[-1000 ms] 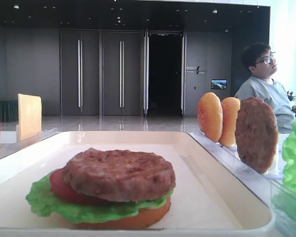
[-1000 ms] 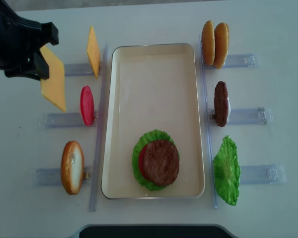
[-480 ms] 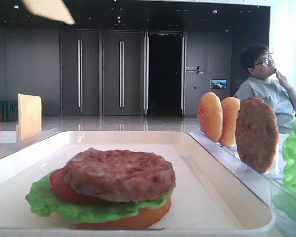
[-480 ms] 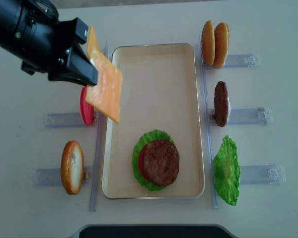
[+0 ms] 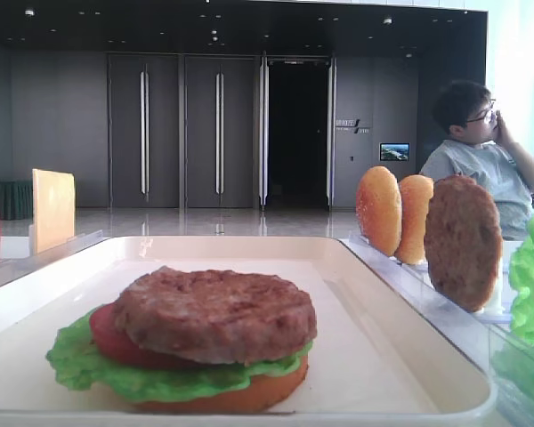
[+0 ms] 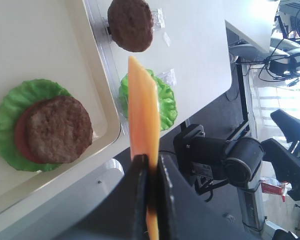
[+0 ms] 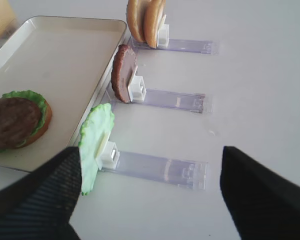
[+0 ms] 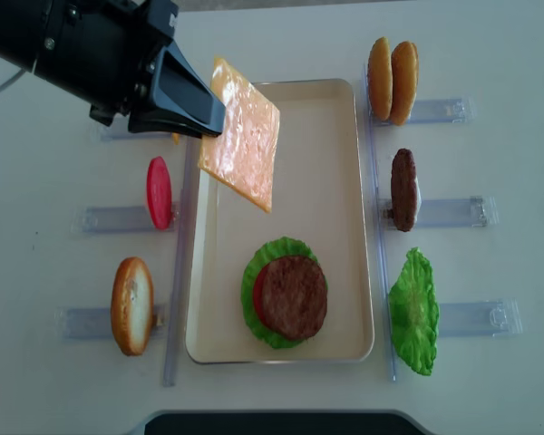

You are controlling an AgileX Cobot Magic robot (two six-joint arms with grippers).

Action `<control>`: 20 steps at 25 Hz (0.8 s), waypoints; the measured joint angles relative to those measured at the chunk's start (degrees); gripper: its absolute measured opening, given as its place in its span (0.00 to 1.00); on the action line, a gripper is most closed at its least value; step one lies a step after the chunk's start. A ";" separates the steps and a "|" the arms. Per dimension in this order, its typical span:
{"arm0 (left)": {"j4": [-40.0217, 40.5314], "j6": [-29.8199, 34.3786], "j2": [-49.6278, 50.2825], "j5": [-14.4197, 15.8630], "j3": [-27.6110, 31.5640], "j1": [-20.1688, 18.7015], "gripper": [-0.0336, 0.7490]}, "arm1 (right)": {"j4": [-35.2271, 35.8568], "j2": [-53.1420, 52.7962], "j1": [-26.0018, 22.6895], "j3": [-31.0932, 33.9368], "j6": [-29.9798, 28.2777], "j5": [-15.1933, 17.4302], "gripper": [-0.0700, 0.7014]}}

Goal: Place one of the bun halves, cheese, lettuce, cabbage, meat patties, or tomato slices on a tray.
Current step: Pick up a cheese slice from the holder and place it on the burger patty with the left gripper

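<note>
The left gripper (image 8: 204,122) is clamped tight on one edge of a cheese slice (image 8: 241,131), holding it in the air above the far left part of the tray (image 8: 290,91). Toward the near end of the tray sits a stack: a meat patty (image 8: 292,296) on top of a tomato slice (image 5: 111,338), over lettuce (image 8: 254,276), with a bun half (image 5: 240,398) at the bottom. Left of the tray, a second cheese slice (image 5: 52,209), a red tomato slice (image 8: 158,192) and a bun half (image 8: 132,305) stand on edge in clear holders (image 8: 104,219) on the white surface (image 8: 490,54). Right of the tray, two bun halves (image 8: 392,80), another meat patty (image 8: 403,189) and a lettuce leaf (image 8: 413,311) stand the same way. The right gripper (image 7: 150,195) hangs over the surface to the right of the tray, its fingers (image 7: 260,195) spread wide with nothing between them.
</note>
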 joint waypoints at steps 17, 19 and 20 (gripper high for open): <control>-15.85 19.46 5.05 -12.58 24.23 0.00 0.07 | 0.00 0.00 0.00 0.00 0.00 0.00 0.79; -17.78 21.74 6.34 -12.72 24.62 0.00 0.07 | 0.00 0.00 0.00 0.00 0.00 0.00 0.79; -18.91 22.88 7.08 -12.72 24.62 0.00 0.07 | 0.00 0.00 0.00 0.00 0.00 0.00 0.79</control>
